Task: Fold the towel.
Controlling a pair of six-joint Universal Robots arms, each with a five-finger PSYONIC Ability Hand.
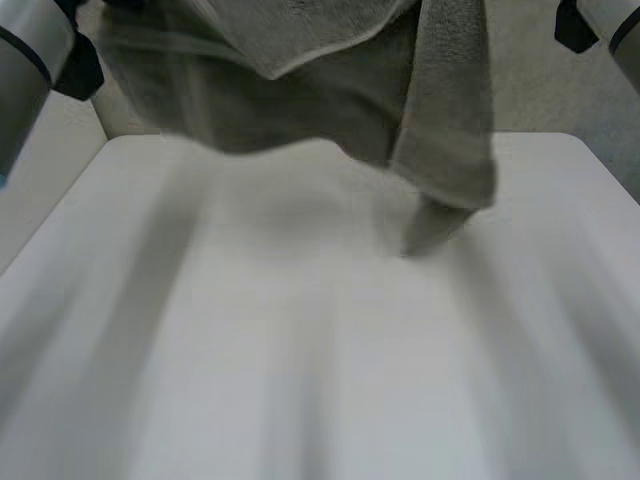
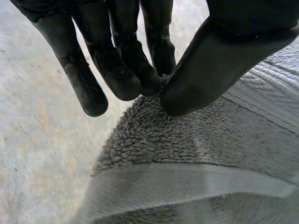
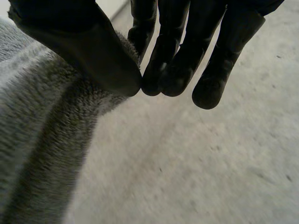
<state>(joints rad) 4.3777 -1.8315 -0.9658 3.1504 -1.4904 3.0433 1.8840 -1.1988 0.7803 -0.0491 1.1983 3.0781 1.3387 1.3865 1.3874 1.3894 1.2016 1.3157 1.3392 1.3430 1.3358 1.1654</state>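
A grey-green towel [image 1: 300, 90] hangs in the air over the far part of the white table [image 1: 300, 350], bunched, with one tail dangling down at the right to just touch the tabletop. My left hand [image 2: 140, 70] pinches an edge of the towel [image 2: 196, 154] between thumb and fingers, close to a hemmed band. My right hand [image 3: 159, 60] pinches another edge of the towel [image 3: 42, 140] between its thumb and fingers in the same way. In the head view both grey arms come in at the upper corners, the left arm [image 1: 30, 60] and the right arm [image 1: 610, 30].
A pale speckled wall stands beyond the table's far edge and behind both hands. The wide near part of the table lies bare in front of the hanging towel.
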